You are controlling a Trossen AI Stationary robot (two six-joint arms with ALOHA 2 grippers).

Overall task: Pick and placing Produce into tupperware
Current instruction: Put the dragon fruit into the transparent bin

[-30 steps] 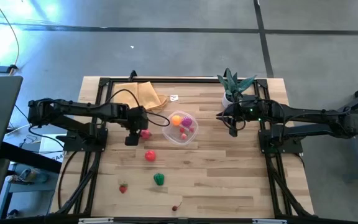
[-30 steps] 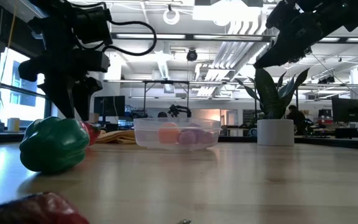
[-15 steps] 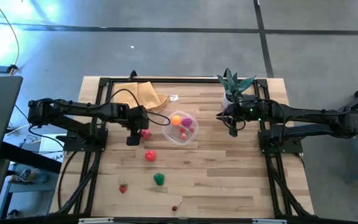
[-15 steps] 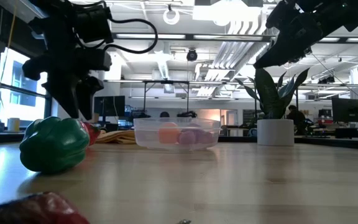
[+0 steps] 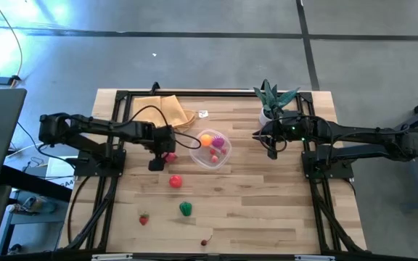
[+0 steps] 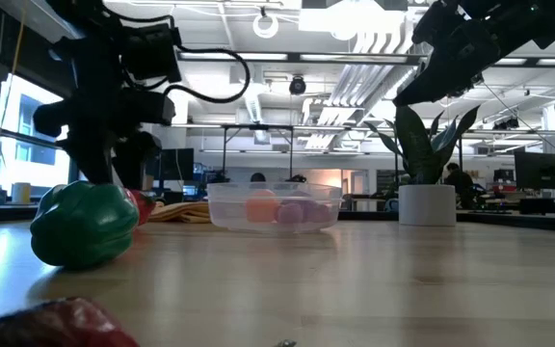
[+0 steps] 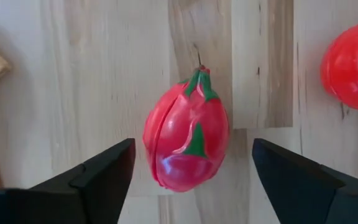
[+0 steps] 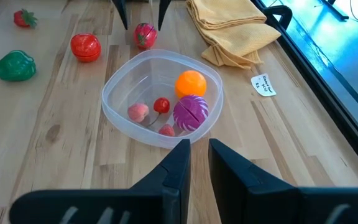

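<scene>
My left gripper (image 7: 191, 171) is open and points down over a red toy fruit with green leaf marks (image 7: 186, 146). The fruit lies on the wood between the two fingers, with a gap on each side. In the high view this gripper (image 5: 158, 154) stands just left of the round clear tupperware (image 5: 211, 150). The tupperware (image 8: 160, 99) holds an orange piece, a purple piece and small pink and red pieces. A red tomato (image 5: 175, 181), a green pepper (image 5: 186, 209), a strawberry (image 5: 144, 219) and a cherry (image 5: 205, 242) lie on the table. My right gripper (image 5: 271, 147) hangs slightly open to the right of the tupperware, above the table.
A folded yellow cloth (image 5: 167, 110) lies near the far edge, left of centre. Beside it is a small white tag (image 5: 203, 114). A spiky green plant in a white pot (image 5: 271, 101) stands by the right arm. In the low view the green pepper (image 6: 83, 224) is close to the camera.
My left arm has stretched a little toward the table's right, and its gripper has sunk slightly around the red fruit, staying open. The fruit and the other pieces have not moved.
</scene>
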